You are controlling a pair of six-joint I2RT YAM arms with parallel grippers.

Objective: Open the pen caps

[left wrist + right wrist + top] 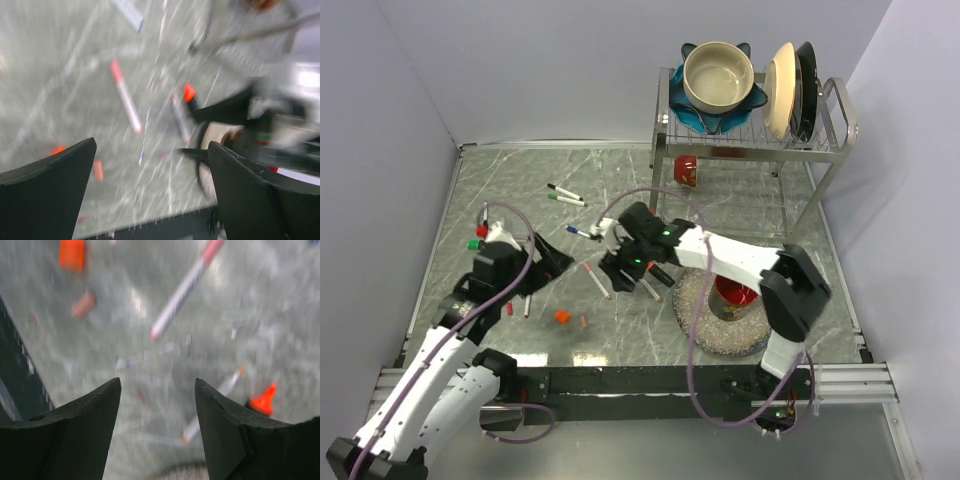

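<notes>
Orange plastic, chunky: orange cap [561, 317], loose on the counter [500, 190] at lower centre-left of the top view. A small red cap [583, 322] lies just beside it to the right. A second red cap [482, 230] and a green cap [475, 243] lie at the left edge, beside the left arm's wrist.

Apparently still fitted: a black cap [551, 186] and a fitted green cap [552, 197] on two markers at upper centre-left, and a blue cap [571, 229] on a marker near centre.

Hazards, as judged:
- The loose caps are small and light, so a low finger could flick one off the counter.
- The two arms meet near centre, so they may clash.
- The slim markers lie flat, so a pinch may slide off the barrel.

Appearance: short, glossy, fingertip-sized; both wrist views are too smeared for finer detail.

Left end effector [152, 145]: spread wide, nothing between the fingers. Right end effector [157, 381]: parted, moderately wide, holding nothing. It hangs above a red-tipped marker [182, 290].

Beyond, at right: round mat [705, 335]. At upper right, well apart: dish rack [820, 140].
</notes>
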